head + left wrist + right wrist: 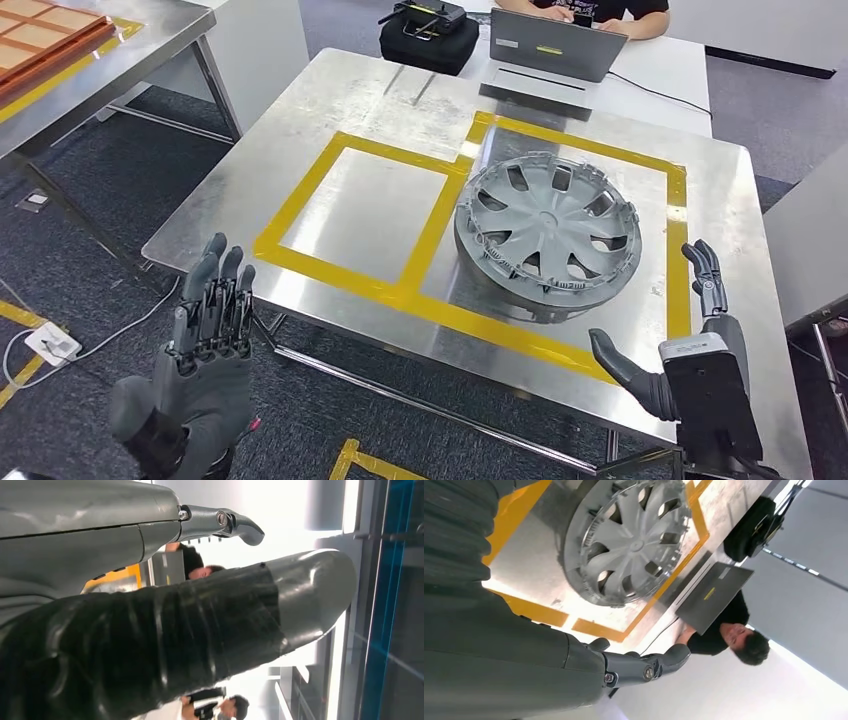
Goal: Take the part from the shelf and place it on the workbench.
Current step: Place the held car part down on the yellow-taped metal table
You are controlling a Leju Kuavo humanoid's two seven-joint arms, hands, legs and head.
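Note:
A grey wheel cover (548, 228) lies flat on the steel workbench (700, 190), inside the right-hand square of yellow tape; the right wrist view shows the wheel cover (626, 540) too. My right hand (690, 345) hovers over the bench's near right corner, just right of the cover, fingers spread and holding nothing. My left hand (205, 340) is raised in front of the bench's near left corner, off the surface, fingers straight and empty. Its thumb (200, 625) is seen close up in the left wrist view.
A second taped square (365, 205) lies left of the cover. At the bench's far edge stand a laptop (552, 50) with a person behind it and a black bag (428, 38). Another table with a brown tray (45, 35) stands far left. Cables cross the floor.

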